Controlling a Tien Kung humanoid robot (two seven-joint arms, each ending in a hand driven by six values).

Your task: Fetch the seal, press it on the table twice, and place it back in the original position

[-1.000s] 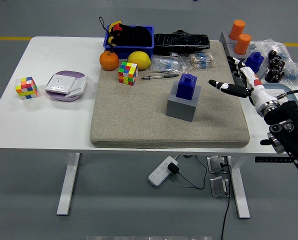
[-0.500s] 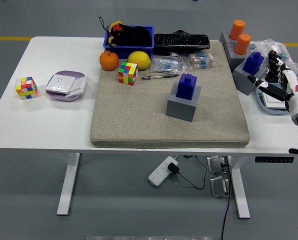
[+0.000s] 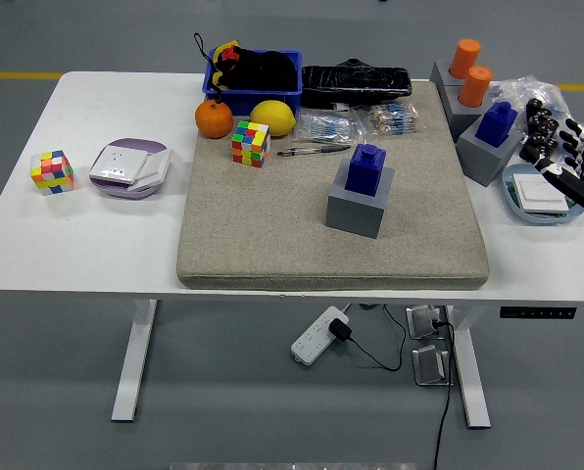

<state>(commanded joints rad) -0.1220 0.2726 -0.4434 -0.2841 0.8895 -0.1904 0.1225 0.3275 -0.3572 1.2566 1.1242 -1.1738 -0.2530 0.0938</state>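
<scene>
Right hand [image 3: 580, 162]: only part shows at the picture's right edge. White shell segments with black joints and black fingertips; slim, jointed fingers [image 3: 559, 179]. Wrist and arm are cut off from view.

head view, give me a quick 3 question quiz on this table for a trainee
1. True or false: the blue seal on the mat stands upright on a grey block.
2. Which fruit lies nearest the cube on the mat? A) orange B) lemon C) banana
3. Fill in: the right hand is at the picture's ___ edge, fingers spread, holding nothing.

Key: 1 true. 2 B, the lemon lies just behind the cube, though the orange is close too. 3 right.
</scene>
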